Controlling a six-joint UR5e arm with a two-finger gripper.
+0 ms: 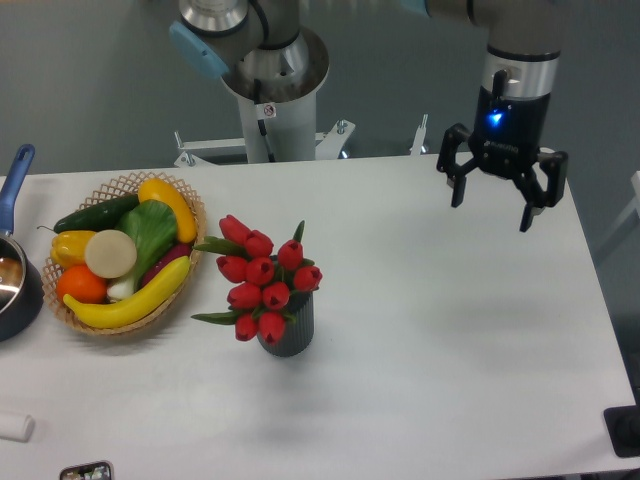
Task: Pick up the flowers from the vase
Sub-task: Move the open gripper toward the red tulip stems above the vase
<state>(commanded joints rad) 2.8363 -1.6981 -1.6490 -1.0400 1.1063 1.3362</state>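
Hanging above the far right part of the table (430, 330), the gripper (492, 208) has its two dark fingers spread wide, with nothing between them. A blue light glows on the body just above the fingers, and the arm rises from there out of the top of the view. The fingertips point down at the white tabletop, and the gripper is well apart from the things of the task.

Left of it and nearer the camera, the flowers (262, 277) stand in the vase (288, 330), a bunch of red tulip buds with green leaves fanning to the left. The buds rise above the vase's mouth and lean slightly left. The vase is a small dark grey ribbed cylinder, upright on the table, just left of its middle.

Further left, just beside the flowers, sits a woven basket (120, 183) holding a banana (130, 298), a cucumber (95, 212), an orange (80, 284), yellow peppers and a leafy green vegetable. At the left edge a dark pot with a blue handle (14, 185) is partly cut off. The robot's grey base column (270, 95) stands behind the table's far edge.
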